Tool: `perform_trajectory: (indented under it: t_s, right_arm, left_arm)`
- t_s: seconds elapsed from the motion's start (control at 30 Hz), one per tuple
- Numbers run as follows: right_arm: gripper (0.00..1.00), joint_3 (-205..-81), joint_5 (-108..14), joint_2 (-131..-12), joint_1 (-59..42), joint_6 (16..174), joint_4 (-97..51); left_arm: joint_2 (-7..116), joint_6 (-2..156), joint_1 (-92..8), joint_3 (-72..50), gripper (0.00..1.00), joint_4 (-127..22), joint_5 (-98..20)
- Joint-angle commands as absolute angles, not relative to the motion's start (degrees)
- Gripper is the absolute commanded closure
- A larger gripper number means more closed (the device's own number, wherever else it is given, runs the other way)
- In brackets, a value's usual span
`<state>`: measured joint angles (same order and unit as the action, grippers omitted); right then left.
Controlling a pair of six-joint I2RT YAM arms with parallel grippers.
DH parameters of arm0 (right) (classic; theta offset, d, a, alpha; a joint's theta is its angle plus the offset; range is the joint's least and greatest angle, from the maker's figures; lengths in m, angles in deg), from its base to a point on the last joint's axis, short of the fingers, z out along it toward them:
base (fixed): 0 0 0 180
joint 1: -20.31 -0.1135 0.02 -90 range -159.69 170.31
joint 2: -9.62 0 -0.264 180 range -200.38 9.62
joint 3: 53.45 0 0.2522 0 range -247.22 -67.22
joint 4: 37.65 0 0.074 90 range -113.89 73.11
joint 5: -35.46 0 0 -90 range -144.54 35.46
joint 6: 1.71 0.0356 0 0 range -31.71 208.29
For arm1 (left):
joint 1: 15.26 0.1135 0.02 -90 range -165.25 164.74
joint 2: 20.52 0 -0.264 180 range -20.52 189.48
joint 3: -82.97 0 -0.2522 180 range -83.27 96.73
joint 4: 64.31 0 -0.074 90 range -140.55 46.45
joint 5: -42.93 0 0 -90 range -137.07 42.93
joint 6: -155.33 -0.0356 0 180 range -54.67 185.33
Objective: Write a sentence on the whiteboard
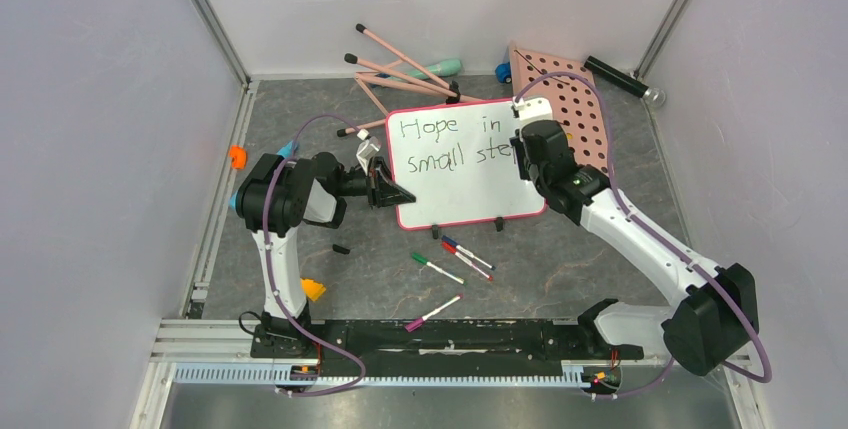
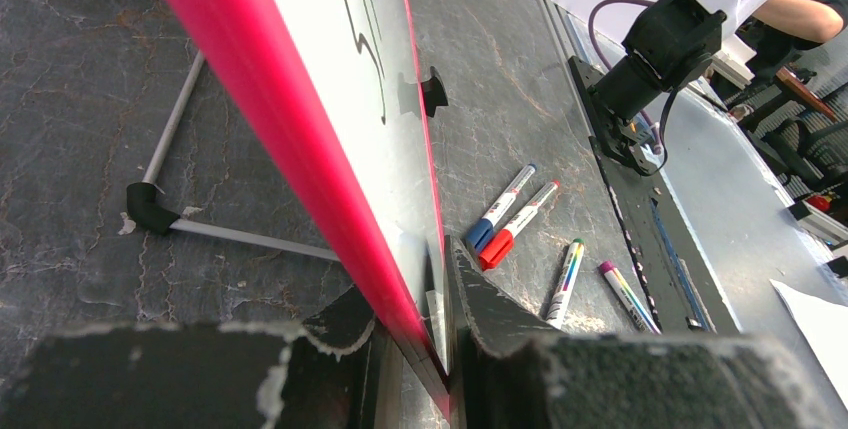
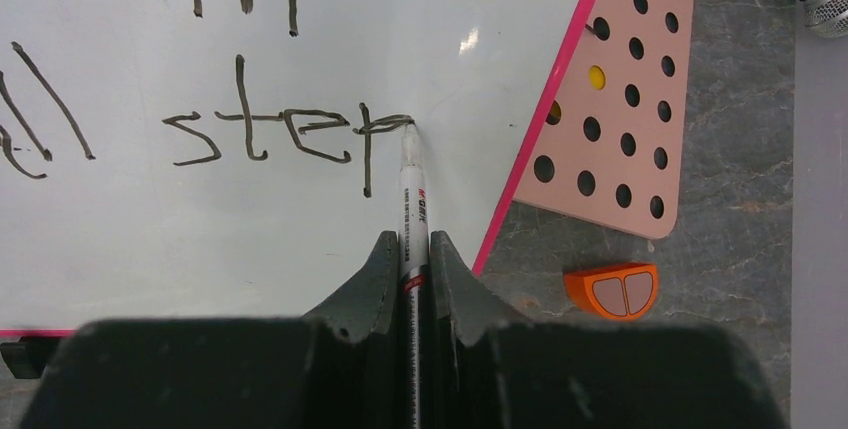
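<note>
Pink-rimmed glossy whiteboard (image 1: 460, 184), sentence (image 1: 450, 146) ending "step"; left fingers (image 2: 510, 339) clamp its edge, right fingers (image 3: 370, 289) clamp marker (image 3: 413, 199).

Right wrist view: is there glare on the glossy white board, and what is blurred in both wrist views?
Right wrist view: one small glare spot on the glossy white, pink-rimmed whiteboard, handwritten black sentence and white marker sharp, right gripper softly blurred; left wrist view: the board's near rim and the left gripper blurred.

Pale lilac walls (image 1: 90, 99) enclose a grey marbled tabletop (image 1: 560, 279).
</note>
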<state>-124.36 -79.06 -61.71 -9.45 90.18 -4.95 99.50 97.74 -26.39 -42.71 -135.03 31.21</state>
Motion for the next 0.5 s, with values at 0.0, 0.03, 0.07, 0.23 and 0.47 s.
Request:
perform_trajectory:
  t_s: [0.0, 0.03, 0.07, 0.23, 0.47]
  right_arm:
    - [1.0, -122.9, -78.9, -60.4, -9.3, 89.9, -5.9]
    - [1.0, -122.6, -78.6, -60.3, -9.2, 89.9, -5.6]
    - [1.0, -122.4, -78.3, -60.0, -9.3, 89.9, -5.6]
    - [1.0, -121.6, -76.6, -59.4, -9.2, 89.8, -5.6]
    - [1.0, -122.8, -72.7, -59.8, -9.2, 90.1, -6.9]
  left_arm:
    - [100.3, 93.0, -26.9, -42.3, 0.84, -139.8, 34.6]
    - [100.3, 93.0, -26.9, -42.2, 0.84, -139.8, 34.5]
    - [100.3, 92.9, -26.9, -42.3, 0.84, -139.8, 34.5]
    - [100.2, 93.0, -26.9, -42.3, 0.84, -139.8, 34.5]
    - [100.3, 93.0, -27.0, -42.3, 0.84, -139.8, 34.5]
